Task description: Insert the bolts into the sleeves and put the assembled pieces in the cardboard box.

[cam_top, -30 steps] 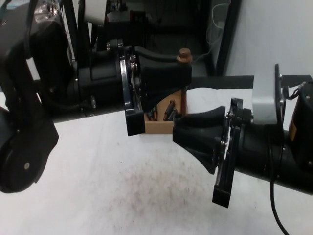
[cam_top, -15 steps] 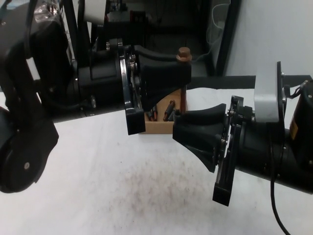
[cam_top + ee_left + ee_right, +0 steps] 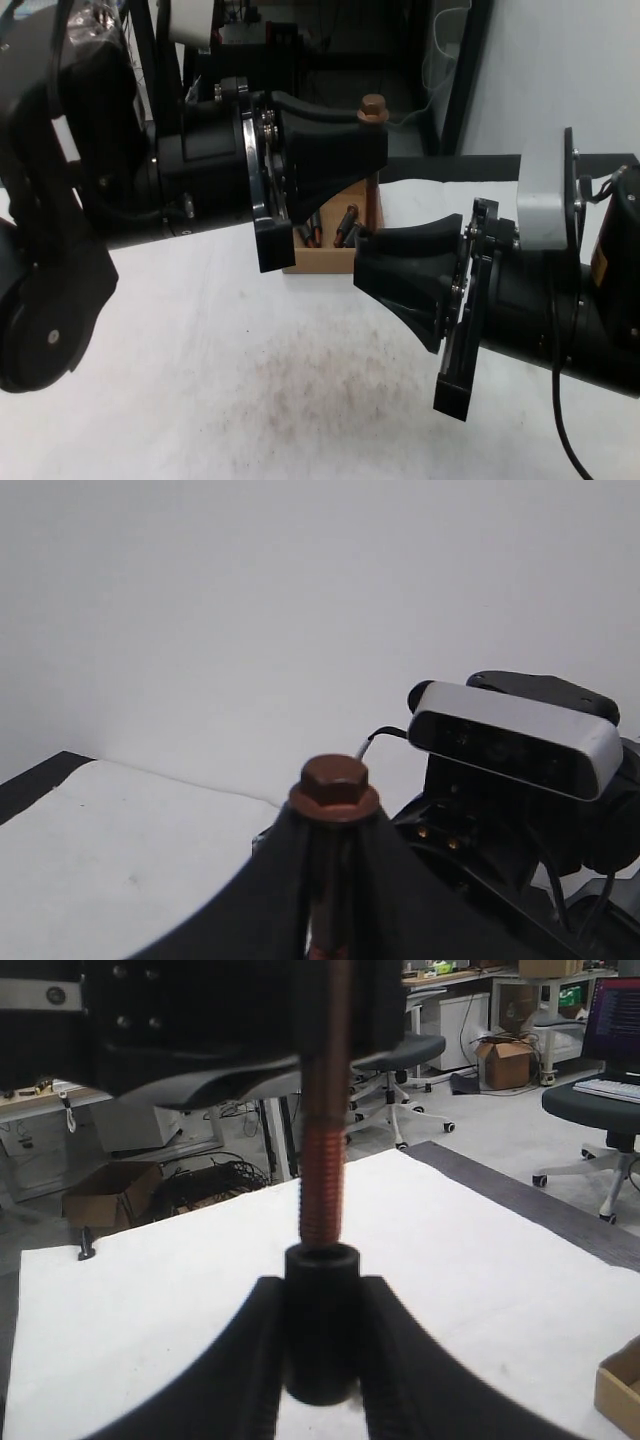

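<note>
at the bench's near middle, the right gripper (image 3: 322,1358) clasps the sleeve (image 3: 322,1300) upright. the left gripper (image 3: 335,880) clamps the bolt (image 3: 322,1160), tip at the sleeve's mouth; lowering should stay straight and coaxial. behind waits the cardboard box (image 3: 322,262).

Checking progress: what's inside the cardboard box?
Several dark pieces lie in the cardboard box. The left gripper and right gripper cover the rest of its inside, so they cannot be counted.
</note>
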{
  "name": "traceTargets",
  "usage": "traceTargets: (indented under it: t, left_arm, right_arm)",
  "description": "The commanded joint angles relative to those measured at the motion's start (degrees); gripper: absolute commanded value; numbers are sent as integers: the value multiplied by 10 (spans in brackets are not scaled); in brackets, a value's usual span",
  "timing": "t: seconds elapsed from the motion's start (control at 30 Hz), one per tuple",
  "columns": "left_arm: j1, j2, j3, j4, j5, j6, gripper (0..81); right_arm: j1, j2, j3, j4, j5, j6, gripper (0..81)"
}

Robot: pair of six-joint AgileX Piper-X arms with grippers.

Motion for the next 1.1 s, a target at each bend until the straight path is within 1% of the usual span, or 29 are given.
traceTargets:
  t: [0.0,0.63,0.83,0.93,1.07]
  left_arm:
    - [2,-1,-7,-6,-2,1,1]
    - [2,-1,-7,-2,2,1,1]
    - [2,-1,-7,-2,-27,20,1]
    - [2,-1,-7,0,-28,23,1]
    - [2,-1,-7,30,-29,35,1]
  right_arm:
    - [-2,-1,-3,-10,6,0,6]
    - [-2,-1,-3,-16,14,0,6]
    - [-2,-1,-3,-16,9,0,6]
    - [-2,-1,-3,-21,9,1,6]
    - [-2,-1,-3,-60,5,20,6]
